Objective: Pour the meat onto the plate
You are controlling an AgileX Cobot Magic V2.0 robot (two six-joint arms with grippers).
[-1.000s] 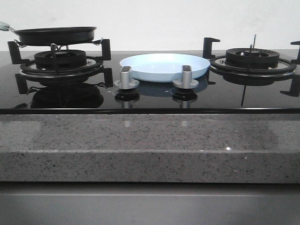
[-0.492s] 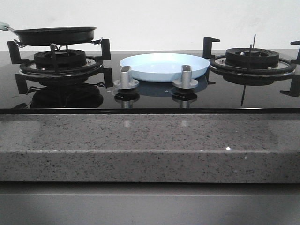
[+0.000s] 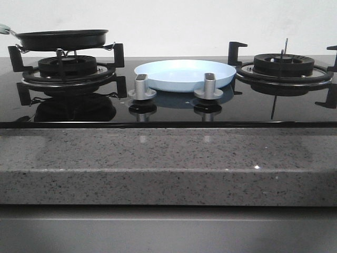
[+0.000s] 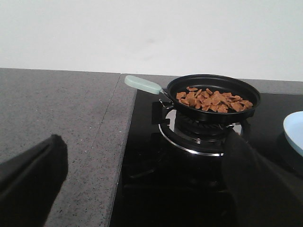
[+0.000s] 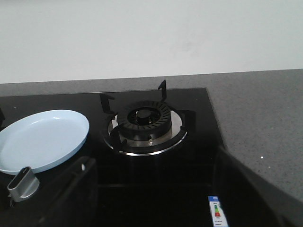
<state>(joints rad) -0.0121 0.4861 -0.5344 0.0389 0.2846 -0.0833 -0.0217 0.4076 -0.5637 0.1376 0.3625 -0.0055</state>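
From the front, the black frying pan (image 3: pixel 62 39) on the left burner hides its orange-brown meat strips (image 4: pixel 213 99); its pale handle is cut off. Right of the pan, the glossy light-blue round plate (image 3: pixel 184 74) sits behind two silver knobs (image 3: pixel 142 87). Both jaws stand apart, holding nothing, above the speckled grey stone surface (image 3: pixel 168 163).

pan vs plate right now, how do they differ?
The frying pan is black with a pale handle; the plate is glossy light blue with no handle. The frying pan sits raised on the left burner's grate, while the plate lies flat on the glass cooktop between the burners. The frying pan holds the meat; the plate is empty. Both are round and shallow.
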